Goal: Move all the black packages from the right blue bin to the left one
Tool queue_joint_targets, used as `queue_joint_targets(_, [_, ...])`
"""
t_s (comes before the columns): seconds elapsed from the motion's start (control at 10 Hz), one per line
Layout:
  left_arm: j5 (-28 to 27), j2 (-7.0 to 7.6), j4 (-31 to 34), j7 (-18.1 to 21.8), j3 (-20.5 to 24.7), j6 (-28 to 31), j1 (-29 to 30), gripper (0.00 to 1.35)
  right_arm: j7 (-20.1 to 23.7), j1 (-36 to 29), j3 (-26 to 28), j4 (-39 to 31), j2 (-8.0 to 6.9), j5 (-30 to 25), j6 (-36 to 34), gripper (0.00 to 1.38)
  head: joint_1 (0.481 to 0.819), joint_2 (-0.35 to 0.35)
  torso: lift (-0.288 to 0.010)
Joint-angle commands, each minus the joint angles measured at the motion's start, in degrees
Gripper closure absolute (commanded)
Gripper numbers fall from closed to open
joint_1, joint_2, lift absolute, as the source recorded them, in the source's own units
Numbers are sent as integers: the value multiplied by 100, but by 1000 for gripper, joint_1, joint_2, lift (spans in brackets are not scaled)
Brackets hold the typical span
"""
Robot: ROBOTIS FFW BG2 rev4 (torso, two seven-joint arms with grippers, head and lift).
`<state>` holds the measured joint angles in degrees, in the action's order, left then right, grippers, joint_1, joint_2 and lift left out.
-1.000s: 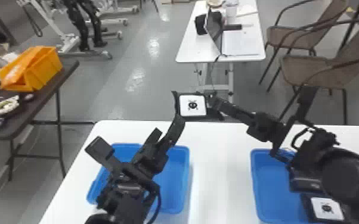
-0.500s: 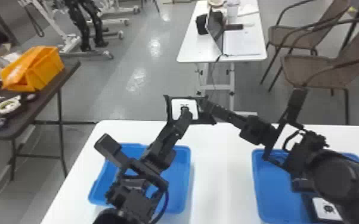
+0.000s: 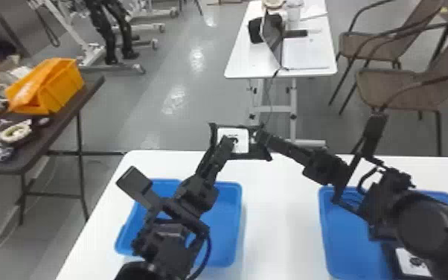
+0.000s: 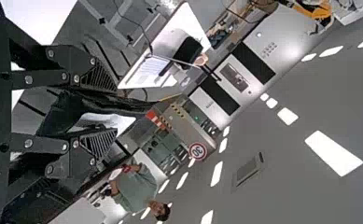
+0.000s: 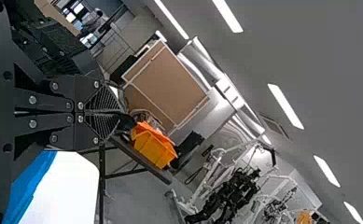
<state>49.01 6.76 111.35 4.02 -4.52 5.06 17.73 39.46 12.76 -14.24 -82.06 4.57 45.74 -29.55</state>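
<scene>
White table | right gripper pinching black package edge | left gripper spread, near it

Ceiling lights glow white in a brightly lit room as patches of glare shine on the gray floor beyond the pale near table.

The package lies between the left gripper and the right gripper. On the work table, the left bin sits nearer the robot than the left gripper's tips; the right bin, holding another package, is nearer and rightward of the right gripper's. Beyond both grippers stands a desk with a laptop on it, chairs to its right.
</scene>
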Motion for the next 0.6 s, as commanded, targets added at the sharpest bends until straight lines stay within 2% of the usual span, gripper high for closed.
queue_joint_targets(0.0, [144, -16, 1, -33, -41, -137, 46, 1220, 0, -11, 0, 14, 0, -21, -7, 1170, 695, 225, -42])
queue_joint_targets(0.2, [328, -69, 1, -68, -93, -277, 90, 1220, 0, -11, 0, 67, 0, -39, -7, 1147, 695, 228, -42])
queue_joint_targets(0.3, [284, -104, 1, -103, -93, -356, 116, 1220, 9, -11, 9, 120, 0, 5, 11, 966, 695, 228, -42])
queue_joint_targets(0.4, [82, -113, 36, -208, -23, -400, 196, 1220, 0, -63, 70, 93, 9, -118, 72, 456, 695, 229, -42])
queue_joint_targets(0.5, [-428, -104, 63, -375, 126, -523, 310, 1220, 0, -195, 299, -118, 0, -549, 90, 36, 695, 232, -42])
